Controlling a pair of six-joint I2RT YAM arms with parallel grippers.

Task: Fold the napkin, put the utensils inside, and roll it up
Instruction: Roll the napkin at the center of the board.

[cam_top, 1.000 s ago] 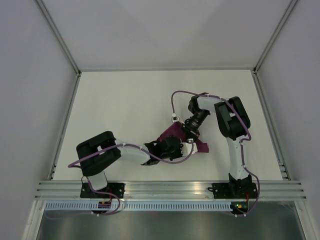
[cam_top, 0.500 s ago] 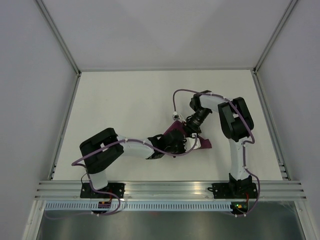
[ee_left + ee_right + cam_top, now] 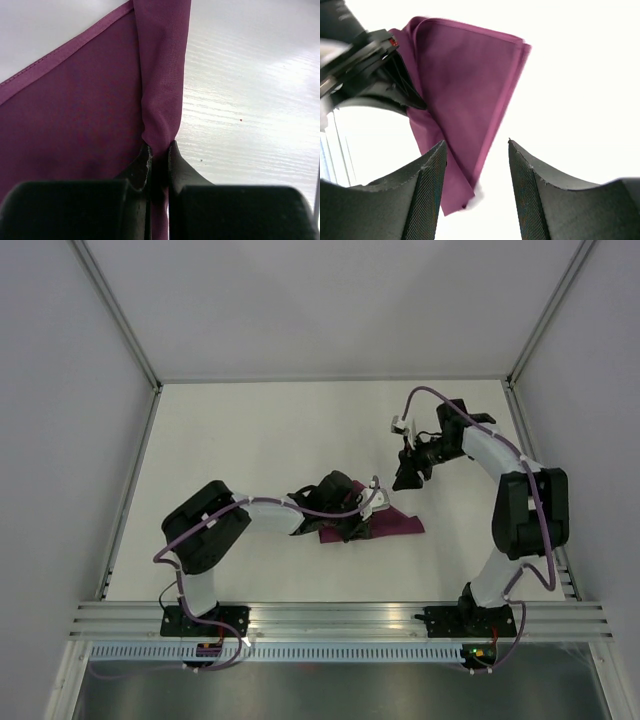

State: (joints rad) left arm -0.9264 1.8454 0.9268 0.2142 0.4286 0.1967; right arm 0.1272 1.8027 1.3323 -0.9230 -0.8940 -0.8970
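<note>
Left wrist view: left gripper (image 3: 159, 150) pinches a napkin (image 3: 75, 115) fold, folding underway; right gripper (image 3: 476, 150), spread empty at one o'clock, should next grasp the napkin's free end.

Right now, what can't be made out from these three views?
- Utensils: none visible in any view; whether they lie inside the napkin cannot be told.
- Left wrist: the pinched fold runs off the bottom edge behind the left end effector.
- Top view: that arm's wrist covers the napkin's left part.
- Right wrist: table washed out white; napkin's near corner blurred, by the open right end effector.
</note>
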